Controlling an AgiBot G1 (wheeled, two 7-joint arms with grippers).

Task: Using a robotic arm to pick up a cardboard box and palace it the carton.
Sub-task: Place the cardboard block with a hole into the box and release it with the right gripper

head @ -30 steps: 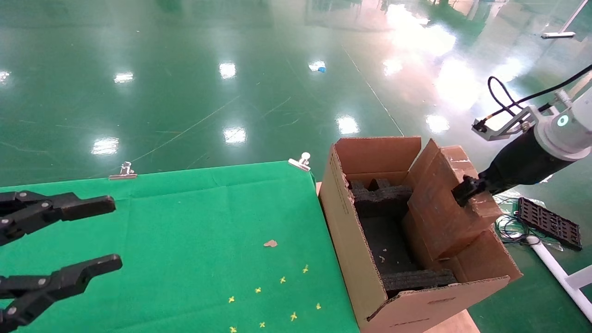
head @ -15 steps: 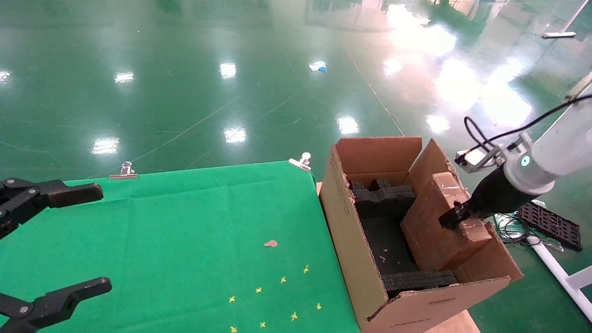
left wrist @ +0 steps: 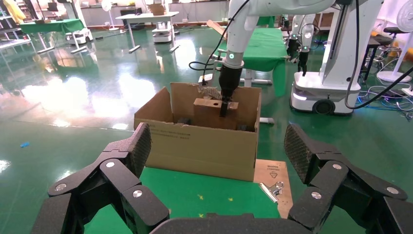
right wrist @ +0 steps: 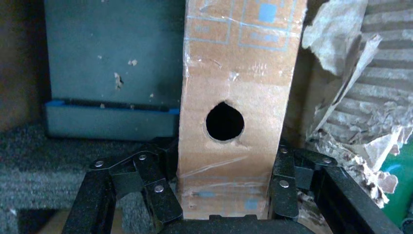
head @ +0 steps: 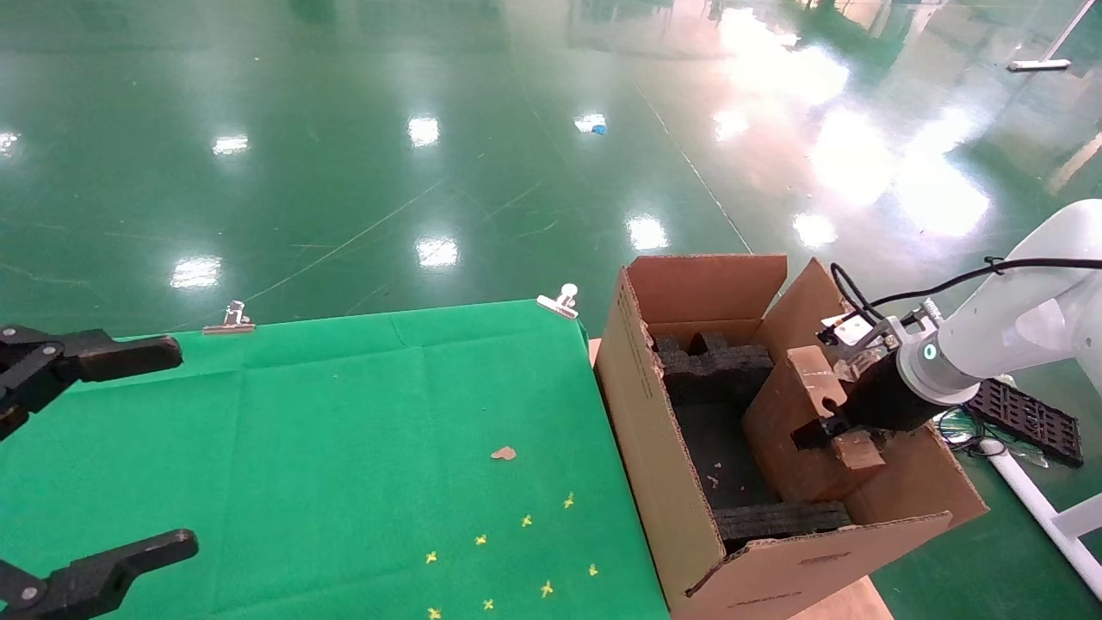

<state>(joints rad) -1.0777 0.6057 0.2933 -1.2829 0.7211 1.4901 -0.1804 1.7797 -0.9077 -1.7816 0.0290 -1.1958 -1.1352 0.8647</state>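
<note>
Glossy green floor (head: 430, 129) spreads behind a desk (head: 344, 413) draped in green cloth, and the carton (head: 654, 448) stands at the desk's right edge. From the head view, the right gripper (head: 818, 430) of the robotic arm (head: 999, 327) holds the cardboard box (head: 788, 430) tilted inside the carton, over its black foam padding (head: 715, 370). Over the desk's left edge, the left gripper (head: 112, 448) hangs with fingers spread wide.

From the left wrist, that gripper's fingers (left wrist: 129, 151) gape apart, framing the distant carton (left wrist: 199, 141).

From the right wrist, both fingers (right wrist: 160, 185) press the cardboard box (right wrist: 234, 87) below its round hole (right wrist: 224, 121).
</note>
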